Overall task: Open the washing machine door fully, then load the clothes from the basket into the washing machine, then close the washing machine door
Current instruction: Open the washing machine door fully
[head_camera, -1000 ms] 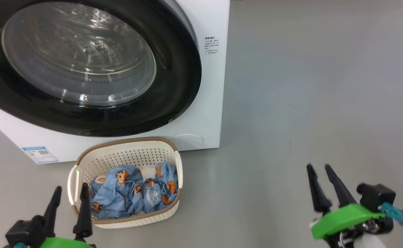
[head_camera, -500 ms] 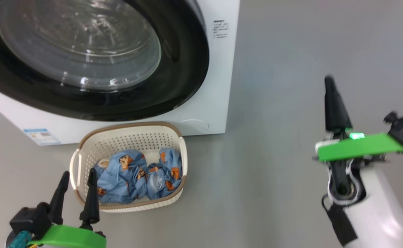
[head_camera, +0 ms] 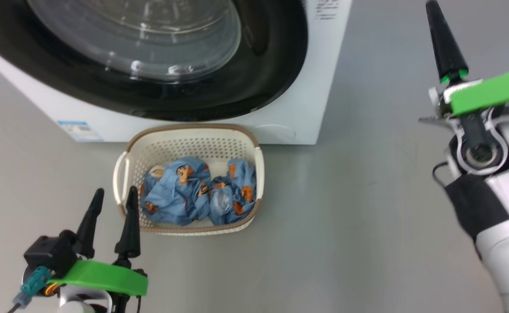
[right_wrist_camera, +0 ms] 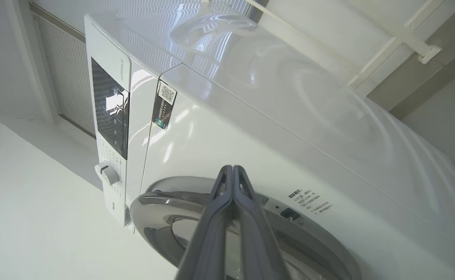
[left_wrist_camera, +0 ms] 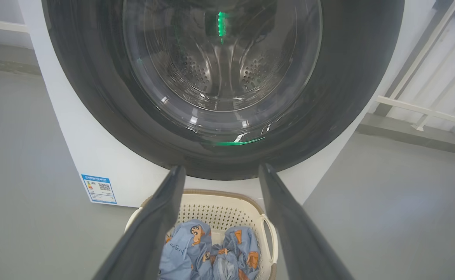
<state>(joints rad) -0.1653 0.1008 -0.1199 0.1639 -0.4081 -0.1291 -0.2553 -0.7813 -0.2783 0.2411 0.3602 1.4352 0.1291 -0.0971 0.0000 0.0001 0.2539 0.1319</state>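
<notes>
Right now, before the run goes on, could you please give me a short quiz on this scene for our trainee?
1. True or false: the washing machine door stands wide open.
2. Where do the clothes lie? A. draped over the door; B. in the basket; C. held in a gripper.
3. Which is shut: the left gripper or the right gripper?

Key: 1. False, it is shut. 2. B. 3. The right gripper; the left one is open.
</notes>
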